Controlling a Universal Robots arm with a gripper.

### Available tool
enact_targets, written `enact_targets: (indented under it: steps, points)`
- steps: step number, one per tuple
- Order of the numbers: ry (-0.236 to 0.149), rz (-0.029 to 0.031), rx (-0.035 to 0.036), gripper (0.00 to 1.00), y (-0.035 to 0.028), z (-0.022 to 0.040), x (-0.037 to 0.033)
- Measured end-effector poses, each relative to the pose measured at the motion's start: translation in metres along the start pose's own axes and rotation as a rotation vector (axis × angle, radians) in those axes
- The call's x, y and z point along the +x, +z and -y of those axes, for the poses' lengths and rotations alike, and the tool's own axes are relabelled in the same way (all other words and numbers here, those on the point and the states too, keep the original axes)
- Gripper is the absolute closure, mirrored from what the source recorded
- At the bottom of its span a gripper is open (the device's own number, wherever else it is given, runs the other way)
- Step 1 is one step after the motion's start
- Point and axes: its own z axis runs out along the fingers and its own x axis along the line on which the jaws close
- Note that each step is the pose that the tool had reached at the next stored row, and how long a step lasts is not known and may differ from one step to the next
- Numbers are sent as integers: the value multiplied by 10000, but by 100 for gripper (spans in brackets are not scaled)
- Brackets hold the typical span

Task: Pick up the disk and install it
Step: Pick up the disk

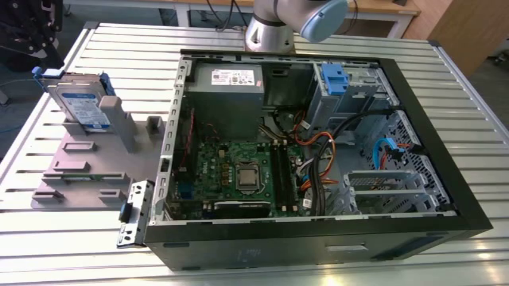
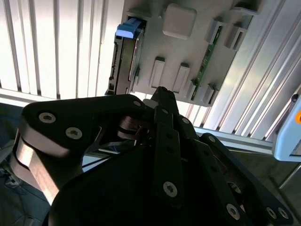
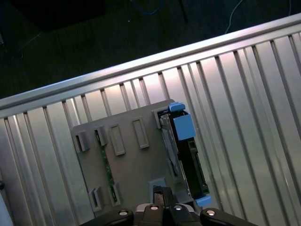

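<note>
The disk (image 1: 80,107) stands on edge in a slot of the grey holder (image 1: 87,173), which lies on the slatted desk (image 1: 47,244) at the exterior view's left of the open computer case (image 1: 318,245). In both wrist views the gripper (image 3: 161,194) hangs above the holder, clear of the disk, its fingers (image 2: 161,96) clenched together on nothing.

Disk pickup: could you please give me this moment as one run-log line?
disk: on edge in grey fixture, not picked | gripper: shut, empty, apart from disk | case: open
</note>
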Motion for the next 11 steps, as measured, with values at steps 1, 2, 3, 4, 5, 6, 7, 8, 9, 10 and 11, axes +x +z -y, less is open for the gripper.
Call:
enact_targets:
  steps: [1,2,3,4,5,6,7,8,9,10,11]
  points:
    - [-7,0,0,89,0,0,0]
    - [-13,0,0,89,0,0,0]
    - [-21,-1,-1,89,0,0,0]
    - [-27,0,0,89,0,0,0]
    - [-34,0,-1,89,0,0,0]
    - [-41,0,-1,89,0,0,0]
    - [-49,-1,-1,89,0,0,0]
    - [-56,-1,-1,89,0,0,0]
    - [-64,-1,-2,89,0,0,0]
    - [-74,-1,-2,89,0,0,0]
    - [-82,-2,-2,89,0,0,0]
